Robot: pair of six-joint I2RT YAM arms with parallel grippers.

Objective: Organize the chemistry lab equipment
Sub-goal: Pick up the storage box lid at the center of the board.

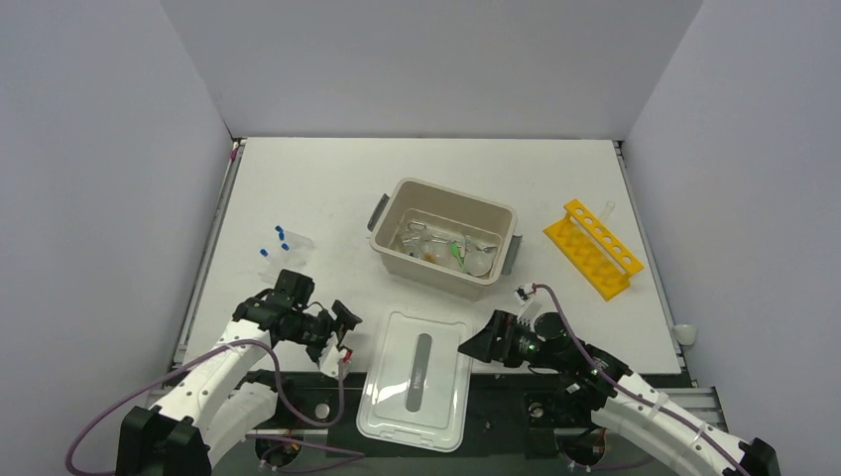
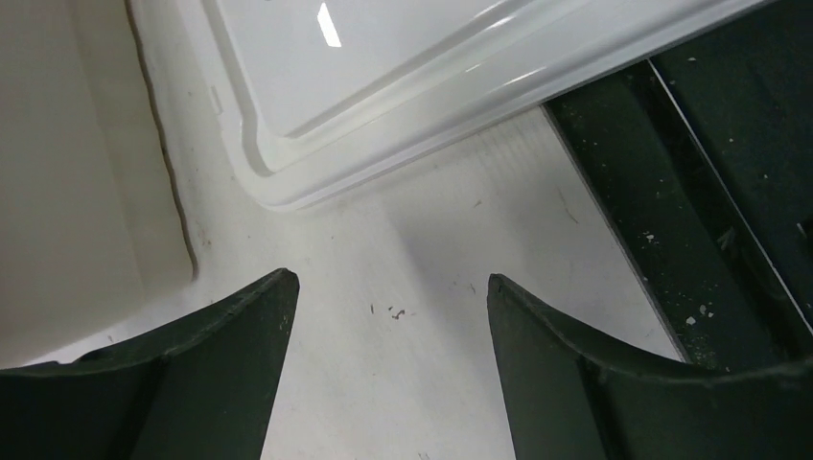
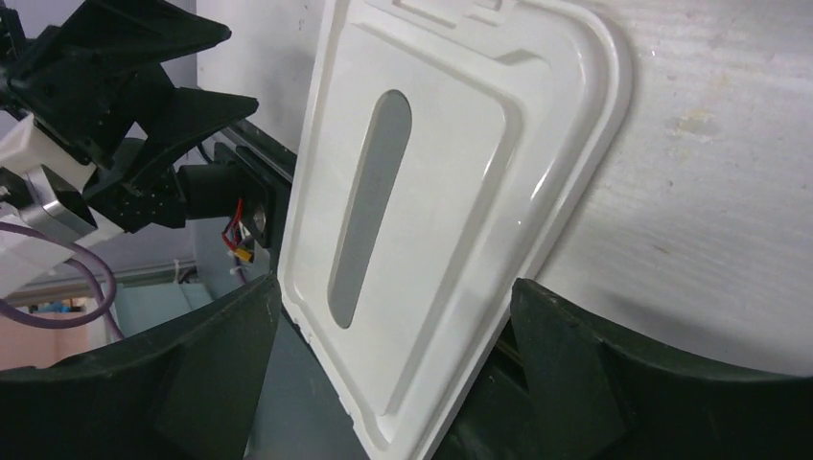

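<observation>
White desk point(image 1: 327, 188) seen from above, with two robot arms mounted at its near edge. Near the middle of the desk stands an open beige tub point(image 1: 436, 272) with grey handles. Inside it lies a jumble of clear glassware point(image 1: 478, 260), with small green and orange pieces mixed in that are too small to identify. To the left of the tub, well apart from it, a small cluster of blue-capped tubes point(image 1: 281, 243) lies on the desk. To the right of the tub sits a yellow rack point(image 1: 592, 250) with a row of round holes, set at an angle. A white lid point(image 1: 415, 379) with a grey oval in its centre lies flat between the two arms, with its near end overhanging the desk's edge. The left claw point(image 2: 391, 278) is spread wide and holds nothing. It hovers over bare desk just left of the lid, one rounded corner of which shows beyond the fingers. The right claw point(image 3: 395, 285) is also spread wide and empty. It sits just right of the lid and points towards it, and the lid's edge shows between its dark fingers; whether they touch the lid cannot be told.
</observation>
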